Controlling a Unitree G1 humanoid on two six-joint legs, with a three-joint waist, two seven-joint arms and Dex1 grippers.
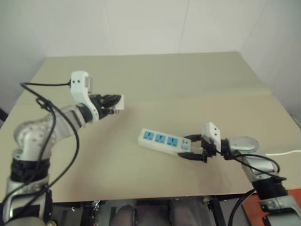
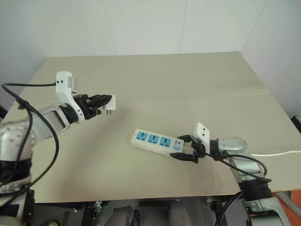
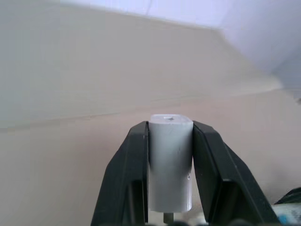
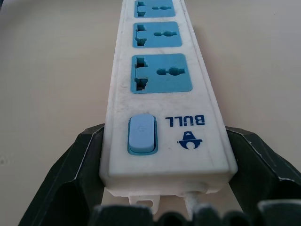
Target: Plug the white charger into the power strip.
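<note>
Above the table [image 2: 155,75], well to the left of the power strip [image 2: 155,141], my left gripper [image 2: 101,104] is closed on the white charger [image 2: 109,104], prongs pointing down toward the table. My right gripper [image 2: 186,151] is clamped on the strip's switch end. I judge that the charger must travel right and down to the sockets, which run along the long axis.

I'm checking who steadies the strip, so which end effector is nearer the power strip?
Right. The right end effector grips the power strip at its switch end, a finger along each side. The left end effector is raised well off to the strip's left, holding the white charger.
</note>
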